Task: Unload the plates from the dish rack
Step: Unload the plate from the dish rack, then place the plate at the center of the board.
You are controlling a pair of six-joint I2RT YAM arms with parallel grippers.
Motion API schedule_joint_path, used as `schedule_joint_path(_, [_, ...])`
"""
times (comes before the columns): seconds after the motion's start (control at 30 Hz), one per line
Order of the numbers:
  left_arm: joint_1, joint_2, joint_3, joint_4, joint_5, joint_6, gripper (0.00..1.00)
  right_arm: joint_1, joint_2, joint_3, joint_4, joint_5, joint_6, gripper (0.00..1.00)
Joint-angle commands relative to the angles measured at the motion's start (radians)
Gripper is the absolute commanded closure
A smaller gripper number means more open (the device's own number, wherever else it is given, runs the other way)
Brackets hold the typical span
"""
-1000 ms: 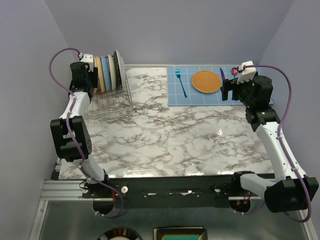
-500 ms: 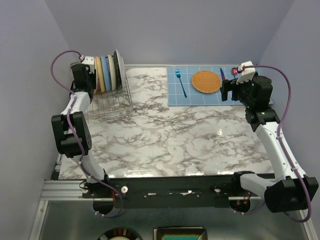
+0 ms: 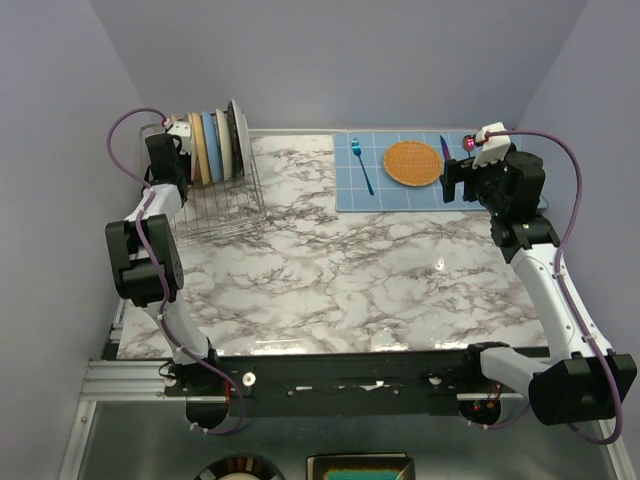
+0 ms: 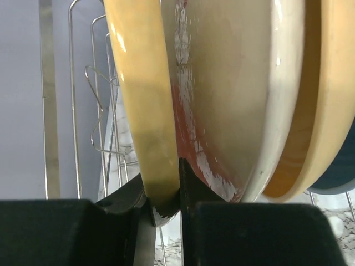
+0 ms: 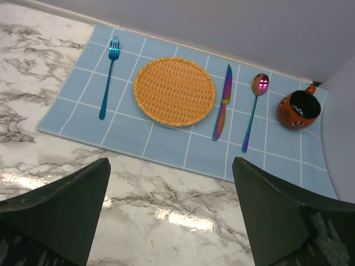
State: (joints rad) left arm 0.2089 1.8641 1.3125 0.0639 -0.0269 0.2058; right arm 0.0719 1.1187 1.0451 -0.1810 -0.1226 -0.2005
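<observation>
Several plates (image 3: 215, 145) stand on edge in the silver wire dish rack (image 3: 228, 210) at the table's far left. My left gripper (image 3: 170, 148) is at the rack's left end. In the left wrist view its jaws press both faces of the bottom rim of the outermost cream plate (image 4: 141, 100), so the left gripper (image 4: 164, 194) is shut on it. Right behind stands a cream plate with red-pink glaze (image 4: 233, 83). My right gripper (image 3: 455, 178) hovers open over the table's far right, and the right gripper (image 5: 172, 210) holds nothing.
A blue grid mat (image 5: 166, 147) at the back right carries an orange woven disc (image 5: 175, 91), a fork (image 5: 109, 75), a knife (image 5: 223, 102), a spoon (image 5: 255, 108) and a red mug (image 5: 298, 109). Rack wires (image 4: 100, 111) rise left of the held plate. Walls close in left and back.
My left gripper has moved in towards the rack's left end and closed down onto the outermost plate's rim. The right arm has not moved.
</observation>
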Motion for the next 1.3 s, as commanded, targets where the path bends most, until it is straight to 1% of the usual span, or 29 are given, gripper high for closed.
schedule_joint_path(0.0, [0.017, -0.031, 0.004, 0.01, 0.012, 0.01, 1.0, 0.0, 0.01, -0.005, 0.0, -0.028, -0.005, 0.0])
schedule_joint_path(0.27, [0.017, -0.12, 0.005, -0.024, 0.025, 0.003, 1.0, 0.002, 0.013, -0.003, -0.006, -0.032, -0.005, 0.0])
schedule_joint_path(0.3, [0.017, -0.132, 0.01, -0.027, 0.051, 0.001, 1.0, 0.0, 0.016, -0.003, -0.006, -0.032, -0.004, 0.0])
schedule_joint_path(0.4, [0.017, -0.154, 0.042, -0.061, 0.057, -0.005, 1.0, 0.0, 0.021, -0.002, -0.009, -0.038, -0.005, 0.0])
schedule_joint_path(0.43, [0.017, -0.155, 0.078, -0.111, 0.061, -0.003, 1.0, 0.002, 0.023, 0.001, -0.009, -0.04, -0.005, 0.0])
schedule_joint_path(0.57, [0.017, -0.183, 0.137, -0.168, 0.067, 0.001, 1.0, 0.0, 0.024, 0.0, -0.014, -0.045, -0.004, 0.0])
schedule_joint_path(0.67, [0.017, -0.206, 0.148, -0.193, 0.065, 0.003, 1.0, 0.0, 0.02, 0.001, -0.014, -0.045, -0.005, 0.0])
schedule_joint_path(0.8, [0.017, -0.276, 0.143, -0.211, 0.081, 0.015, 1.0, 0.002, 0.021, 0.0, -0.011, -0.045, -0.005, 0.0])
schedule_joint_path(1.0, [0.014, -0.37, 0.195, -0.357, 0.209, 0.032, 1.0, 0.002, 0.042, 0.024, -0.032, -0.057, 0.004, 0.0])
schedule_joint_path(1.03, [0.006, -0.385, 0.197, -0.392, 0.216, 0.041, 1.0, 0.002, 0.046, 0.03, -0.044, -0.057, 0.004, 0.0])
schedule_joint_path(1.2, [-0.019, -0.511, 0.163, -0.464, 0.235, 0.115, 1.0, 0.002, 0.05, 0.058, -0.072, -0.08, 0.016, 0.0])
schedule_joint_path(1.27, [-0.037, -0.546, 0.16, -0.518, 0.265, 0.13, 1.0, 0.002, 0.059, 0.073, -0.089, -0.098, 0.022, 0.0])
